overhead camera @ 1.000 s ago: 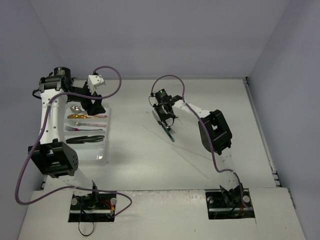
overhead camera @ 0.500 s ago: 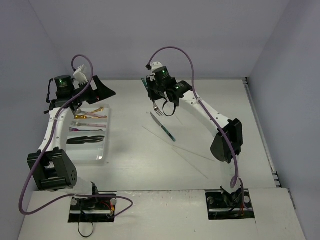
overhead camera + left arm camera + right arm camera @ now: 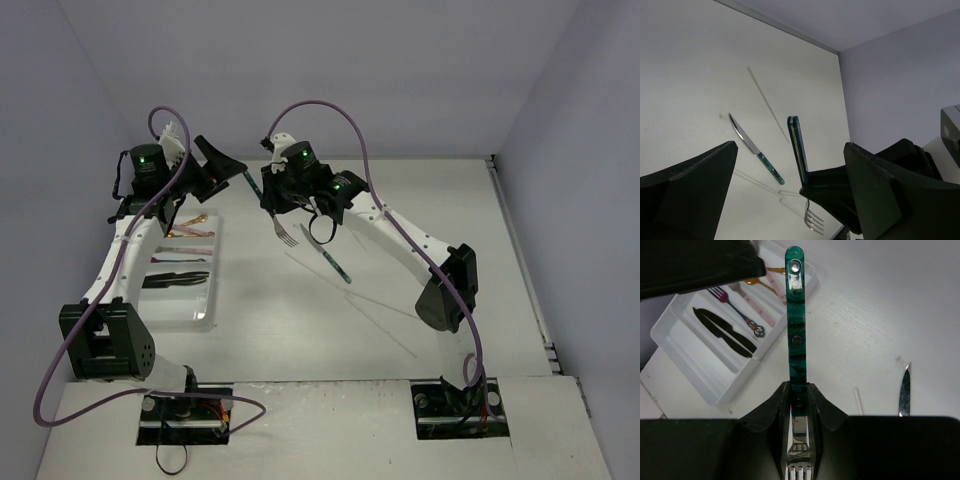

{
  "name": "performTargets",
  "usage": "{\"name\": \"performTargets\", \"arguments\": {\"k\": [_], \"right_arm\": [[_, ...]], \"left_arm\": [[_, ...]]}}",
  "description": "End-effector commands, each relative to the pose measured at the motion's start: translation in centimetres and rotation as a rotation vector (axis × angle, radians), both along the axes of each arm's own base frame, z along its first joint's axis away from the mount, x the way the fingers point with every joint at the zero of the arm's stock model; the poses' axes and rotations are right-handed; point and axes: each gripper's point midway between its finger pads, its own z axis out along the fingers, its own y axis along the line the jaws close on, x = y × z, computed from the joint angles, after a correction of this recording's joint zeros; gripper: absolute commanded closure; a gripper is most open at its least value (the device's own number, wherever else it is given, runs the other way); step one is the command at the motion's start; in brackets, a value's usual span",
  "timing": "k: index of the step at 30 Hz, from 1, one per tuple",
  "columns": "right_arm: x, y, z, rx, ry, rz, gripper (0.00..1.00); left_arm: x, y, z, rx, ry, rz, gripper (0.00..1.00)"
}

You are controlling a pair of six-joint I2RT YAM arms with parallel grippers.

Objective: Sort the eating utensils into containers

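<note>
Green-handled fork (image 3: 286, 236) hangs tilted in the air in the overhead view. My right fingers (image 3: 280, 202) are clamped on its shaft, with the tines pointing down. My left fingers (image 3: 222, 160) are spread wide and hold nothing; they hover just beside the fork's handle tip, above the far end of the white tray (image 3: 203, 300). The tray sits on the left of the counter (image 3: 470, 200) and carries black knives (image 3: 180, 280) and a gold spoon (image 3: 190, 220) in separate compartments. A green-handled knife (image 3: 337, 262) lies on the counter below the fork, with a thin pale stick (image 3: 375, 305) near it.

From the left wrist I see both fingers far apart at the bottom corners. The fork's handle stands up between them, untouched by either. The knife and stick lie flat on the counter beyond.

From the right wrist the fingers are squeezed tight on the lower end of the green handle, just above the metal neck. The green handle points away toward the tray, where a purple-handled fork (image 3: 737, 307) lies one compartment over from the black knives.
</note>
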Motion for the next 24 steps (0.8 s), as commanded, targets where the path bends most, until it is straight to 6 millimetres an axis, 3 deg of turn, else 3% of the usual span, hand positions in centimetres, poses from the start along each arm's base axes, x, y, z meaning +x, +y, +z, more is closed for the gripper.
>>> {"name": "performTargets", "arguments": {"k": [1,7,8,18,22,24], "right_arm": [[-0.6,1.9,7.0,0.16,-0.112,0.041,1.0],[-1.5,2.9,7.2,0.168,-0.118,0.066,1.0],[-1.5,3.0,7.2,0.168,-0.12,0.065,1.0],[-1.5,3.7,7.1,0.168,-0.124,0.07,1.0],[-1.6,3.7,7.2,0.169,-0.126,0.074,1.0],[-1.8,3.8,7.2,0.17,-0.123,0.077,0.97]], "left_arm": [[-0.2,-0.5,2.9,-0.023,-0.091,0.01,0.14],[0.1,-1.0,2.9,-0.045,-0.093,-0.01,0.21],[-0.3,-2.4,3.0,-0.05,-0.096,-0.044,0.24],[-2.1,-4.5,1.8,-0.089,-0.048,-0.125,0.68],[-2.8,-4.8,1.2,-0.083,-0.036,-0.159,0.98],[-3.0,-4.6,1.1,-0.072,-0.034,-0.163,1.0]]}}
